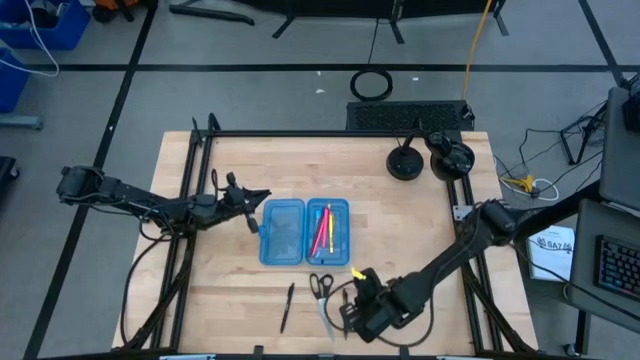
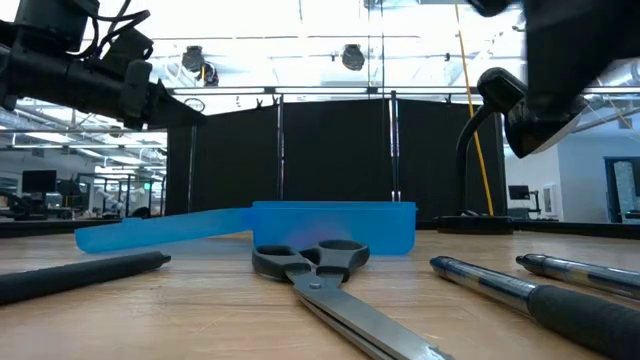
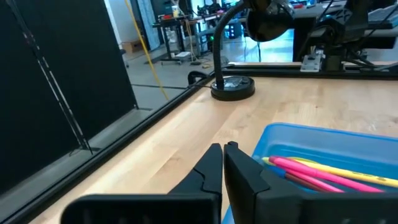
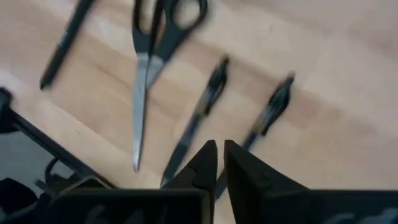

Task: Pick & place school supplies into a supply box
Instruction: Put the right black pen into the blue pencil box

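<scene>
Hovering low centre of the high view, our right gripper (image 1: 352, 312) has fingers nearly together, holding nothing | scissors (image 1: 321, 286) and black pens (image 1: 287, 306) lie on the table (image 1: 420, 220) below the blue supply box (image 1: 304, 231); pink and yellow pens (image 1: 325, 228) inside | left gripper (image 1: 262, 197) closed, empty, beside the box's left edge

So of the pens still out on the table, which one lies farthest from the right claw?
The black pen left of the scissors. It lies alone, while the other loose pens sit right beside the right claw, past the scissors.
</scene>
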`<state>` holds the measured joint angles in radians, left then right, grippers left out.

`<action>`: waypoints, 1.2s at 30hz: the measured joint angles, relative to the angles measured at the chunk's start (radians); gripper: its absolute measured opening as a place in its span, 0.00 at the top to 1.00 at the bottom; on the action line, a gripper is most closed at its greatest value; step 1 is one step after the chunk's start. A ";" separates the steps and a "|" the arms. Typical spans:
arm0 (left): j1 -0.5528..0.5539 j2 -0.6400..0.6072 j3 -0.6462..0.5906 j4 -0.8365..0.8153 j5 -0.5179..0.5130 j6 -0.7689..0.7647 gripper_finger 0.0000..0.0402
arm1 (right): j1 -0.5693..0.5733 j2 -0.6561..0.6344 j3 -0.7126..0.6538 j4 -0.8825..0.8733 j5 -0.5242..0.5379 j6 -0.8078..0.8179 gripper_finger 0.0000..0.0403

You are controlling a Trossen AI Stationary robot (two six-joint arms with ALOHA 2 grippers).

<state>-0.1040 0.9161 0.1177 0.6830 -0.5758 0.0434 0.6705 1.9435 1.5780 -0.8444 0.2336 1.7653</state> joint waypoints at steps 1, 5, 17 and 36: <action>0.000 0.000 0.000 0.000 0.000 0.000 0.97 | 0.009 0.008 0.000 0.002 -0.001 0.019 0.92; 0.000 0.000 0.000 0.000 0.000 0.000 0.99 | 0.041 0.034 0.000 0.014 -0.007 0.107 0.84; 0.000 0.000 0.000 0.019 0.000 0.030 0.92 | 0.035 0.040 0.000 0.004 -0.003 0.175 0.64; 0.000 0.000 0.000 -0.015 0.001 0.026 0.94 | 0.017 0.149 0.001 0.106 -0.141 0.215 0.64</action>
<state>-0.1040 0.9161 0.1177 0.6678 -0.5751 0.0692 0.6872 2.0920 1.5787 -0.7386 0.0927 1.9800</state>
